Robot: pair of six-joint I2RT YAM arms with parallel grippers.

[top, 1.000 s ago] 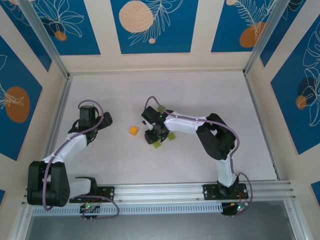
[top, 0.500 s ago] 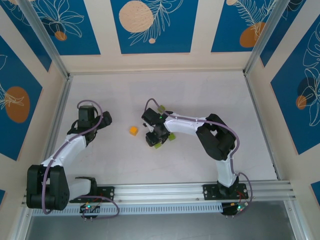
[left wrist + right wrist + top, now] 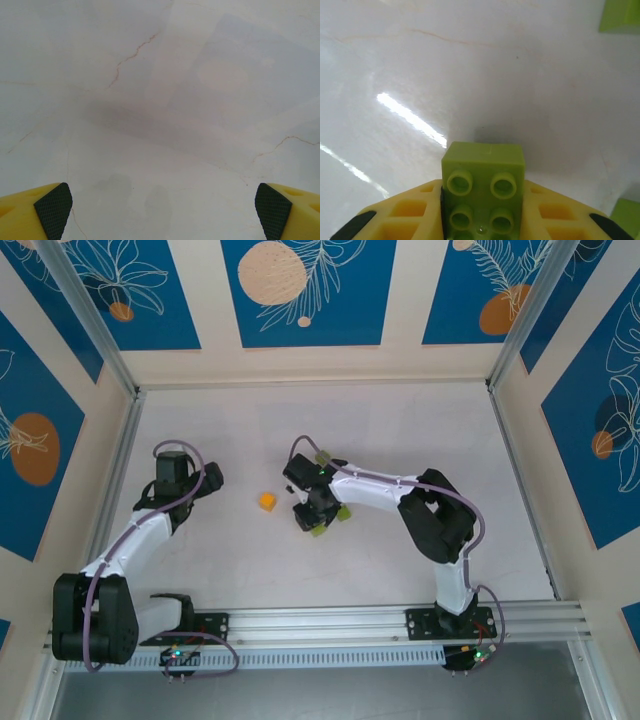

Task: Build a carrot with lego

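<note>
From above: counts one orange brick (image 3: 267, 501) and three lime-green bricks (image 3: 344, 512), all small and blocky, on the white table (image 3: 400, 420). Places the orange one alone between the two grippers, nearer the right gripper (image 3: 309, 510). Puts two green ones just beside that gripper, on its near and right sides, and the third further back beside the right arm (image 3: 375, 483). Cannot tell from up here how either pair of jaws stands. Finds the left gripper (image 3: 205, 481) well apart from every brick.

Left wrist: two yellow fingers (image 3: 30, 215) with black pads, spread wide at the lower corners, with only bare table between them.

Right wrist: one lime-green brick (image 3: 485, 170) clamped between two yellow fingers, jaws closed tight on its sides. Shows four round studs on top, in two rows, facing the camera. Adds two more green pieces cut off by the frame, one at the top right corner and one at the bottom right, over glossy table.
</note>
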